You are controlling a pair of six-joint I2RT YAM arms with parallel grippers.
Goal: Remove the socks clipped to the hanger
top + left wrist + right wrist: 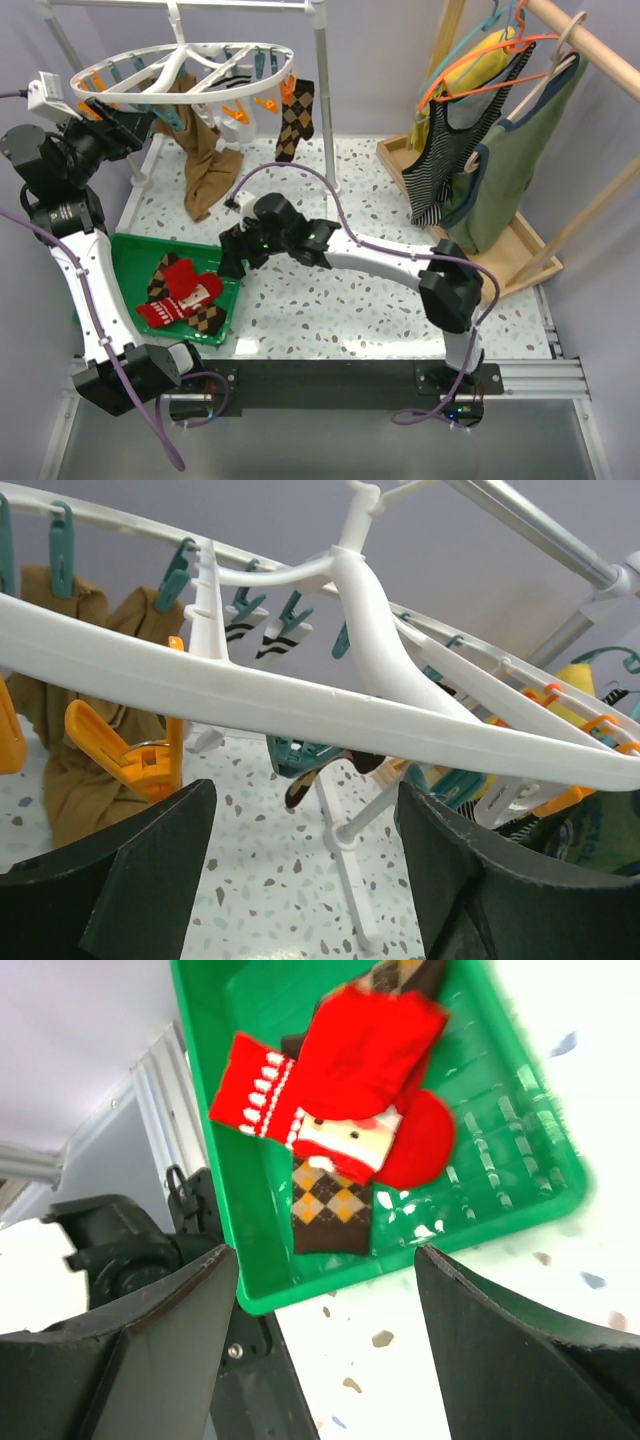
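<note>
The white oval hanger [185, 62] hangs from the rail at the back left and fills the left wrist view [300, 695]. A long tan-brown sock [207, 160] and a brown argyle sock [296, 120] hang clipped to it. White black-striped socks [262, 635] are clipped at its far side. Red socks [185, 298] and an argyle sock [210, 317] lie in the green tray [135, 250]; they also show in the right wrist view [345, 1080]. My left gripper [142, 118] is open and empty just under the ring's left rim. My right gripper [232, 250] is open and empty above the tray's right edge.
A white rack post [322, 90] stands behind the hanger. At the right a wooden rail [590, 55] carries wire hangers with a striped tank top [455, 140] and a green garment [515, 160] over a wooden base [520, 250].
</note>
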